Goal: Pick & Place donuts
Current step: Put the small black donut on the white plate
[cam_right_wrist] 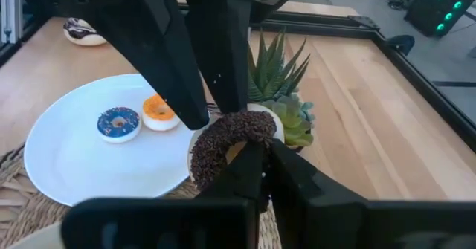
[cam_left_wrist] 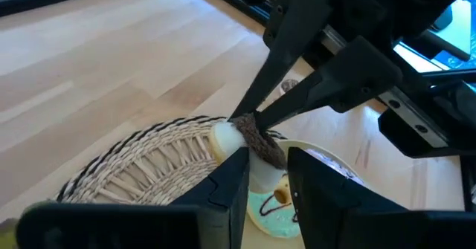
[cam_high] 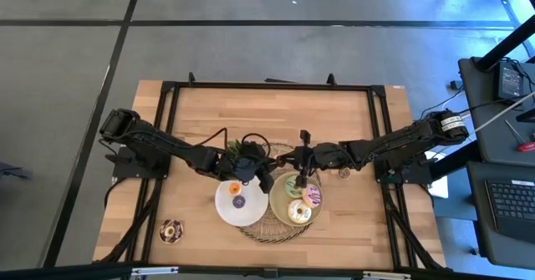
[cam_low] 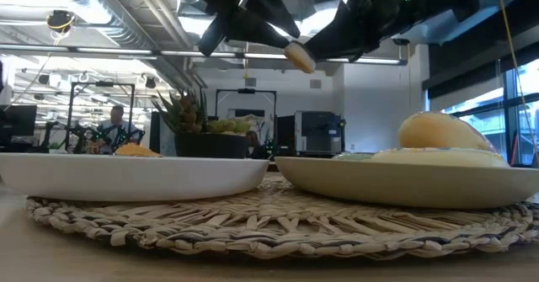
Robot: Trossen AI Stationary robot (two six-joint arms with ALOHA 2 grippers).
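Note:
A chocolate donut with sprinkles [cam_right_wrist: 223,141] hangs in the air between my two grippers, above the gap between the white plate [cam_high: 226,213] and the pale-green plate [cam_high: 280,198]. My left gripper [cam_left_wrist: 268,160] comes from the table's left and my right gripper [cam_right_wrist: 260,156] from its right; both are shut on it. An orange mini donut [cam_right_wrist: 158,111] and a blue-purple one [cam_right_wrist: 117,123] lie on the white plate. Pink, white-yellow and green donuts [cam_high: 303,203] lie on the pale-green plate. My left gripper has the donut's ring [cam_left_wrist: 260,149] between its two fingers, coming slanting down from the table's left. The donut is lifted clear of both plates, tilted on edge. My right gripper pinches the donut's edge [cam_left_wrist: 242,123] at the free ends of its fingers [cam_left_wrist: 297,93], slanting down from the table's right. In its own wrist view the fingers hide the place of contact.
Both plates sit on a round woven mat [cam_high: 267,230]. A small green spiky plant [cam_right_wrist: 282,93] stands just behind the grippers. Another chocolate donut [cam_high: 171,230] lies on the table near its front left corner, and a small brown one [cam_high: 343,174] lies right of the mat.

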